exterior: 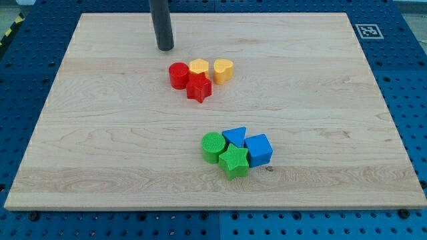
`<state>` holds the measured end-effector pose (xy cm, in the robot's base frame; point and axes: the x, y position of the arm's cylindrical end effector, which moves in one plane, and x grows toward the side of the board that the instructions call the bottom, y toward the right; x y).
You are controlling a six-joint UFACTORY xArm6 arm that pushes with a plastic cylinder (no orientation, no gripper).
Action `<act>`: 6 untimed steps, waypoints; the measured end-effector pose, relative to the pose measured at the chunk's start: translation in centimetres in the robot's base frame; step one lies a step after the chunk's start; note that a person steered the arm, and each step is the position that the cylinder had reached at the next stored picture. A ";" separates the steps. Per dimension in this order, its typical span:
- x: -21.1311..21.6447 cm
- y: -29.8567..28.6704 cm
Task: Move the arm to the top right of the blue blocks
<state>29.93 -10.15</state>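
A blue triangle block (235, 137) and a blue cube (259, 149) lie together low in the middle of the wooden board (100, 133). A green cylinder (213, 147) and a green star block (234, 162) touch them on the view's left and bottom. My tip (165, 48) rests on the board near the view's top, left of centre, far up and to the left of the blue blocks. It touches no block.
Just below and right of my tip sits a second cluster: a red cylinder (178, 75), a red star block (199, 88), a yellow hexagon-like block (198, 67) and a yellow heart-like block (223, 69). A fiducial tag (369, 31) marks the board's top right corner.
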 end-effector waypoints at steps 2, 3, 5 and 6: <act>-1.6 19.6; 0.7 24.7; 12.9 26.0; 19.0 25.2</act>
